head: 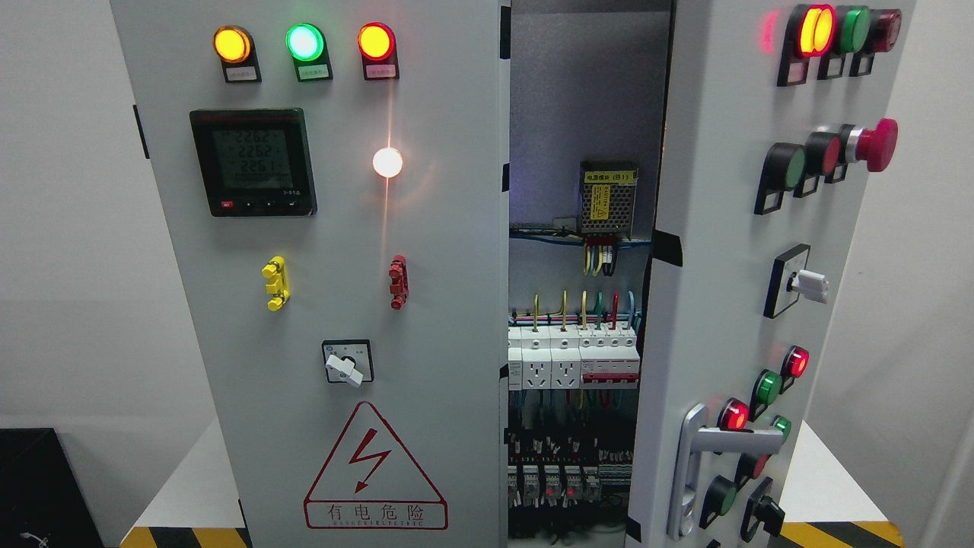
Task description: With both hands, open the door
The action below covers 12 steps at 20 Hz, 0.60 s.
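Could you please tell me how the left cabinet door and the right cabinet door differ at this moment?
The left door is shut and faces the camera; the right door is swung open, seen at an angle. The left door carries a digital meter and a warning triangle; the right door carries a silver handle and a red mushroom button. Both are grey with lit indicator lamps.

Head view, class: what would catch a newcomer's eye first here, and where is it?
The right door stands ajar, baring wiring and white breakers in the central gap. Three lit lamps, amber, green and red, glow along the top of the left door, and a red lightning warning triangle sits at its bottom. No hand shows.
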Each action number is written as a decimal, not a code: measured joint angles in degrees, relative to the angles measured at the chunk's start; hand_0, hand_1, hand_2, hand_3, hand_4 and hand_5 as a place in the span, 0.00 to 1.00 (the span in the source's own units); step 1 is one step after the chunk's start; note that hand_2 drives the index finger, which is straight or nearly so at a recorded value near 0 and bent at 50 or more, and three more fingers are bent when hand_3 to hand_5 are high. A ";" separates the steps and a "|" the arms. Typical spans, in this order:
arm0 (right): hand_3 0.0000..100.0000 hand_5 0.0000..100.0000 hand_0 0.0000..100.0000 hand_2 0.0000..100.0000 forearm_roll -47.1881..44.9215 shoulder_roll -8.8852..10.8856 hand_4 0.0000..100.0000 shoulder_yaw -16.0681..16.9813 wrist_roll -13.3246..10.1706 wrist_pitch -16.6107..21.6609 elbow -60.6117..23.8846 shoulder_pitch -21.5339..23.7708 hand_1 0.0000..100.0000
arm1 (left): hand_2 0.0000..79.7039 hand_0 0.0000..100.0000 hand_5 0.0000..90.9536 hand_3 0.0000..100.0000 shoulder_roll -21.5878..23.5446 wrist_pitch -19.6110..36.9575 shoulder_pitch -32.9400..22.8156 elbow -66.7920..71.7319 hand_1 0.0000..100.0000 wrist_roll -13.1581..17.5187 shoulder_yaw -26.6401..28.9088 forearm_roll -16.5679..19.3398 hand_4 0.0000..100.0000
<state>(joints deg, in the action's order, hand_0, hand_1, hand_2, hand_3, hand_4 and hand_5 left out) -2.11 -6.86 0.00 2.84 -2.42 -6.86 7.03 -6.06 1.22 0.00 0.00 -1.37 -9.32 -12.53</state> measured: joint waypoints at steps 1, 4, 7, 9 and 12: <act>0.00 0.00 0.19 0.00 0.00 0.00 0.00 0.00 0.01 0.00 0.00 0.00 0.00 | 0.00 0.00 0.00 0.00 0.00 0.00 0.00 0.00 0.00 0.00 0.00 0.00 0.00; 0.00 0.00 0.19 0.00 0.00 0.00 0.00 0.00 0.01 0.00 0.00 0.00 0.00 | 0.00 0.00 0.00 0.00 0.00 0.01 0.00 0.00 0.00 0.00 0.00 -0.02 0.00; 0.00 0.00 0.19 0.00 0.00 0.00 0.00 0.00 0.01 0.00 0.00 0.00 0.00 | 0.00 0.00 0.00 0.00 0.00 0.06 0.00 0.00 0.00 0.00 0.00 0.00 0.00; 0.00 0.00 0.19 0.00 0.00 0.00 0.00 0.00 0.01 0.00 0.00 0.00 0.00 | 0.00 0.00 0.00 0.00 0.00 0.08 0.00 0.00 0.00 0.00 0.00 0.00 0.00; 0.00 0.00 0.19 0.00 0.00 0.00 0.00 0.00 0.01 0.00 0.00 0.00 0.00 | 0.00 0.00 0.00 0.00 0.00 0.15 0.00 0.00 0.00 0.00 0.00 0.00 0.00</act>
<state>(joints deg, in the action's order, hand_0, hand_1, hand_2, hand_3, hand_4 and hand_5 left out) -2.11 -6.86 0.00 2.85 -2.41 -6.86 7.03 -6.06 1.37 0.00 0.00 -1.37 -9.32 -12.53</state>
